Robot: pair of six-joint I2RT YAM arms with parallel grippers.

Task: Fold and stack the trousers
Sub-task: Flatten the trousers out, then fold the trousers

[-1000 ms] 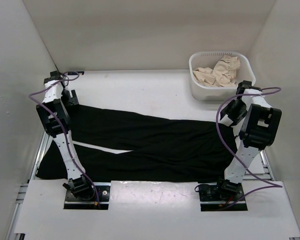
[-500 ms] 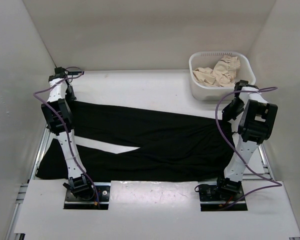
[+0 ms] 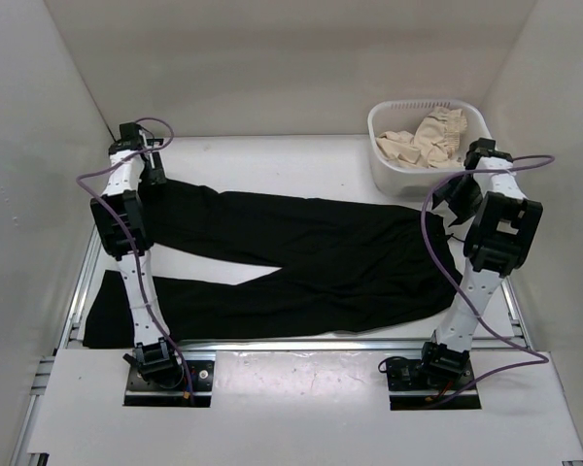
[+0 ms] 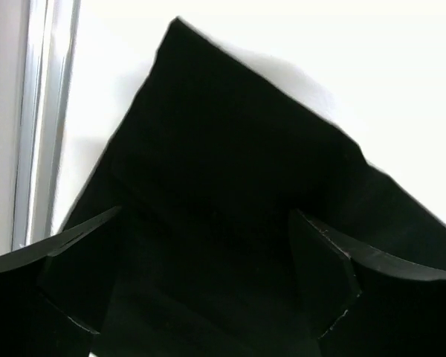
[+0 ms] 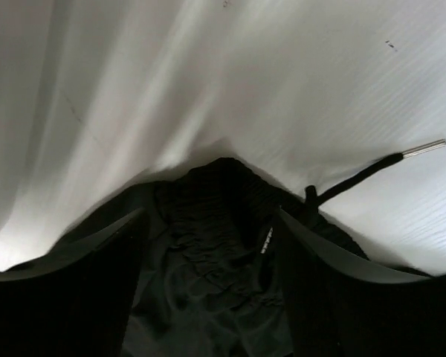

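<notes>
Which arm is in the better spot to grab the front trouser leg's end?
Left, probably. That leg end of the trousers lies near the left arm's base, while the right end effector sits far across at the waistband near the basket.

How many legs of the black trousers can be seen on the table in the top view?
2. The far leg runs from the waist toward the far left corner; the near leg lies along the near edge. The left arm crosses both, hiding a little.
</notes>
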